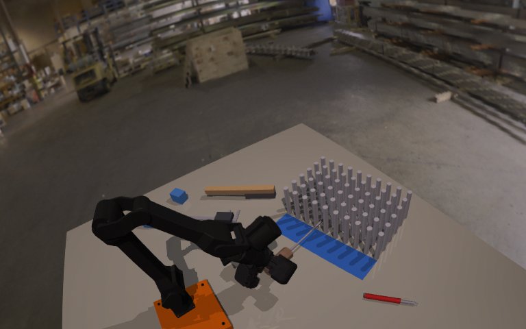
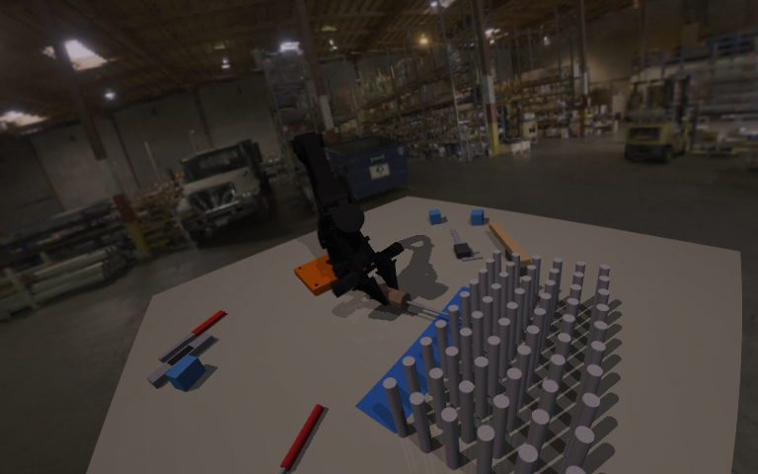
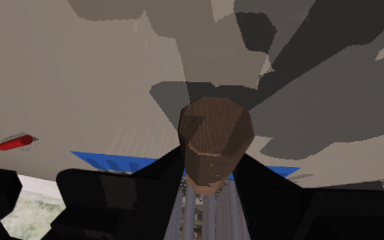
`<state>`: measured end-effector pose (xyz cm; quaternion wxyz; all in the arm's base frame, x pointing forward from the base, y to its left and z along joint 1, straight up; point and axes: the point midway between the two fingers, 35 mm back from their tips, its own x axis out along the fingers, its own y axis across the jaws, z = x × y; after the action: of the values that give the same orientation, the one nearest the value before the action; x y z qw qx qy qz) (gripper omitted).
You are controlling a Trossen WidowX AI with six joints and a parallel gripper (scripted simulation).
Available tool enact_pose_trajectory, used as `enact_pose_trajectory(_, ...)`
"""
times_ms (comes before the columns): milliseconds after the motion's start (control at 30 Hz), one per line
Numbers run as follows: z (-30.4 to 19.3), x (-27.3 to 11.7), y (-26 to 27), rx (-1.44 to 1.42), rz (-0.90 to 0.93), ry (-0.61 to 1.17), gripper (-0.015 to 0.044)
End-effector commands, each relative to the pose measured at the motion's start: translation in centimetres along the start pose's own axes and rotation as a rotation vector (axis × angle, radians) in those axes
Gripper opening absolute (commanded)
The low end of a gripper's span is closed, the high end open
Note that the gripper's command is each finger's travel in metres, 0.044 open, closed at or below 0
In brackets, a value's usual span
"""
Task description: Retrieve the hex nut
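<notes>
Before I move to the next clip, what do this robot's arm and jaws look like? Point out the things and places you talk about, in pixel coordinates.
The arm is black, with thick rounded joints and long, blocky links, bolted to a flat orange plate (image 1: 202, 284) (image 2: 313, 283) with dark holes at its corners. The jaws are black too: bulky, rounded outside, tapering inward. I see no cables or markings.

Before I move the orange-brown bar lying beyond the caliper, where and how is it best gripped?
I would close the gripper across the middle of the bar, coming from above. It lies flat, long and narrow, so its two long sides suit the fingers, and its spacer-side end stays away from them.
</notes>
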<state>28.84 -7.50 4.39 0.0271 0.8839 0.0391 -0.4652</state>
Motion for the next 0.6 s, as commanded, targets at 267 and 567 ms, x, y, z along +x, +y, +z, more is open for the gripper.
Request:
enact_pose_trajectory(267,-1.25,0.33,0.23,-0.001,0.007,0.013,0.0000)
enact_pose_trajectory(567,-1.77,0.65,0.23,-0.001,0.007,0.014,0.0000)
